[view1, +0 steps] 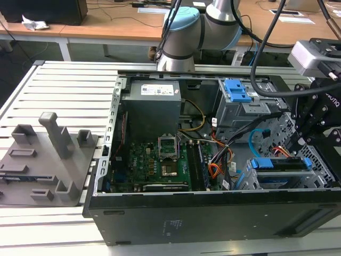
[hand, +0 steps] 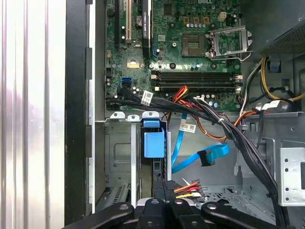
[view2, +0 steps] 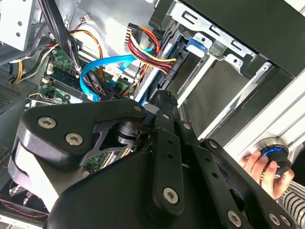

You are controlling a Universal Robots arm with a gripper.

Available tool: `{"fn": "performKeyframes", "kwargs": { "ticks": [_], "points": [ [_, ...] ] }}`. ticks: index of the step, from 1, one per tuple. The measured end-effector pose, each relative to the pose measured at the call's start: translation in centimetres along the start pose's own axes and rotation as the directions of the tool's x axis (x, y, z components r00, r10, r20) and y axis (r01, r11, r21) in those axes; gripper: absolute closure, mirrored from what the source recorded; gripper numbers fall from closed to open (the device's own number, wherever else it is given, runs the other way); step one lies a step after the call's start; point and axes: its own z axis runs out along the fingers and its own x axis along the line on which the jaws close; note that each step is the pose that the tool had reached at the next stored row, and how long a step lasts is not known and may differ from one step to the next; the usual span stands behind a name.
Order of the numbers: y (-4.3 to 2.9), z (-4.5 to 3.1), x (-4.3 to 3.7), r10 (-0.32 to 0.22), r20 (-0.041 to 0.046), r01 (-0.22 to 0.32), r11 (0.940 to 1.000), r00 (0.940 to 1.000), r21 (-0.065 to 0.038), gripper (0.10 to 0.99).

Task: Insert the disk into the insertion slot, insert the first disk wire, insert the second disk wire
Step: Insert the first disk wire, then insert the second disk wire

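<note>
The hand (hand: 165, 204) is low inside the open case. Its fingers look pressed together on the flat black plug of the first wire (hand: 188, 189), whose red, orange and yellow strands fan out just beside the fingertips. In the second wrist view the same bundle (view2: 150, 50) runs down to the plug right at the disk's rear edge.

The disk (view1: 281, 165) sits in its blue carrier inside the slot (hand: 119, 157), so that step looks done and the job in hand seems to be seating this plug. To do it well, the plug should meet the disk's socket square and flat, not tilted. The push should go straight along the disk's length, so the strands are neither kinked nor trapped against the cage wall. Whether the plug is fully home is hidden behind the fingers, so I cannot tell.

The blue cable (hand: 183, 152) loops just beyond, with its dark plug hanging loose and joined to nothing. It lies near the hand and could snag if the wrist swings sideways.

Farther off are the motherboard (hand: 190, 57) and a thick black cable run. Outside the case, a person's fingers (view2: 252, 164) rest on a blue-ringed knob. The case stands on a slatted tabletop (view1: 64, 80).
</note>
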Motion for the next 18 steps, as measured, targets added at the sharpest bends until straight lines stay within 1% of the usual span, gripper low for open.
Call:
{"fn": "performKeyframes", "kwargs": {
  "ticks": [10,14,18],
  "points": [
    [0.0,0.02,0.0,0.0,0.0,0.0,1.0,1.0,0.0,0.973],
    [0.0,0.02,0.01,0.0,-0.0001,0.0,1.0,1.0,0.0,0.725],
    [0.01,0.03,-0.12,0.0,0.0,0.0,1.0,1.0,0.0,0.725]
  ]
}}
